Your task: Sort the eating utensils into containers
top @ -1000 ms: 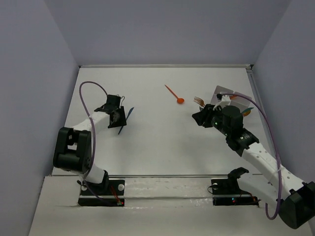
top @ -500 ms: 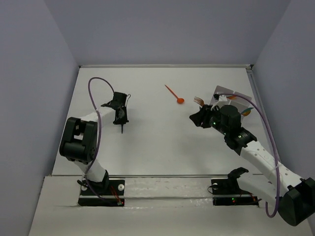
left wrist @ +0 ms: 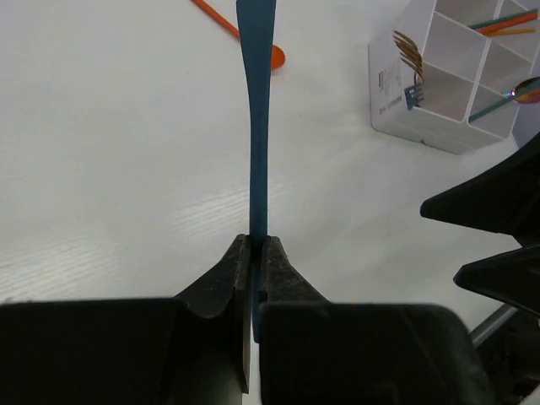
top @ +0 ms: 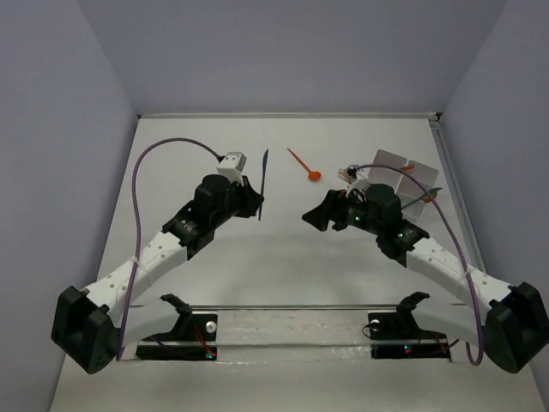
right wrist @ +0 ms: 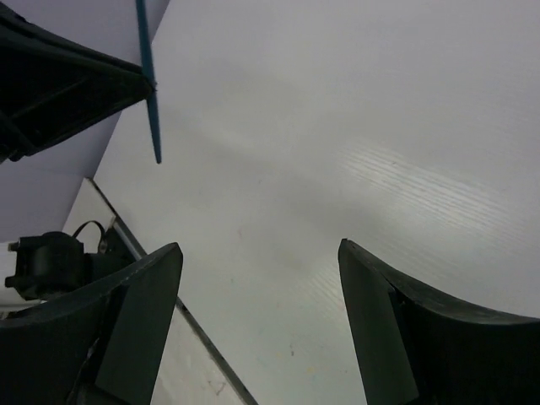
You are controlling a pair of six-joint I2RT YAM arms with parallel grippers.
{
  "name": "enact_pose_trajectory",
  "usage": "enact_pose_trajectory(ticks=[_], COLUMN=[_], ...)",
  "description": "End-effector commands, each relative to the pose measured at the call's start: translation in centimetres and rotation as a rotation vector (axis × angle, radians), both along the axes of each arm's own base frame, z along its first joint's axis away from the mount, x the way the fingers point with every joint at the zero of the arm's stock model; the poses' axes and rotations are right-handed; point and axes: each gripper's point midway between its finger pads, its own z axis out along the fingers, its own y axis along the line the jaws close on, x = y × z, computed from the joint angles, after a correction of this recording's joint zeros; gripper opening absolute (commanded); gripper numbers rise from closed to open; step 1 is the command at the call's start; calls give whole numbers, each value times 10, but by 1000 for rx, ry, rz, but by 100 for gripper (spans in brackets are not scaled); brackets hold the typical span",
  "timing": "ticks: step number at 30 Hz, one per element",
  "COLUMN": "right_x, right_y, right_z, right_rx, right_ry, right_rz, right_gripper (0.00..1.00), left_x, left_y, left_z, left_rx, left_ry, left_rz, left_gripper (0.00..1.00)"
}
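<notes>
**Grip.** The left gripper [left wrist: 255, 246] has its jaws narrowed onto one end of a teal utensil [left wrist: 256, 126]. The piece projects straight ahead of the fingers and is clear of the table [left wrist: 126, 169]. Its far end is cut off by the wrist view, so I cannot tell whether it is a knife, fork or spoon.

**Other arm.** The right gripper [right wrist: 259, 249] stands wide and holds nothing. It sits close on the right of the left gripper and faces it.

**Destination.** The six-compartment tray [left wrist: 434, 133] lies ahead and to the right of the left gripper. Its nearest compartment holds a copper-brown fork [left wrist: 407, 52] together with blue fork tines [left wrist: 412, 95], which suggests sorting by kind, not colour. The other compartments hold teal and orange handles. An orange spoon [left wrist: 272, 56] lies loose on the table just ahead, under the line of the held piece.

**Assessment.** The step in hand appears to be bringing the teal utensil to the right gripper for a handover.

- The piece is pinched at one end with a long overhang, so any wrist swing sweeps the tip widely. The travel to the right should be steady.
- The path ends at the right gripper, so that arm should meet and take the piece.
- The tip should be angled down inside the compartment walls before the right gripper's jaws part.
- The tray looks light, and a sideways push on a divider could shift it.
</notes>
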Motion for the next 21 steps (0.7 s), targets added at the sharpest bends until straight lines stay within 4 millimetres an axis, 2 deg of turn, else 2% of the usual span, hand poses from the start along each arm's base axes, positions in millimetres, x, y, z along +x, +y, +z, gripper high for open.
enact_pose_trajectory(ticks=[1,7,11,14,18,21], right_x=[-4,0,10,15,22,21], right_y=[36,59,66,70,72,77], right_z=[37,48,43,34,33,33], right_rx=[84,91,61,26,27,34], right_ry=[-77,-93,-81,-68,-71,-68], right_rz=[77,94,65,33,17,23], right_gripper=[81,78,71,69,65,56], left_x=[-18,-42,-55,-64,-72,-78], left_y=[-26,-47,-55,-59,-63,-67], left_z=[-18,-21,-19,-15,-17,-20], left_rx=[-63,-99,-112,-120,-117,-107], left_ry=[32,26,13,0,1,2], left_rz=[-55,-127,-162,-187,-219,-243], left_gripper=[6,6,6,6,6,6])
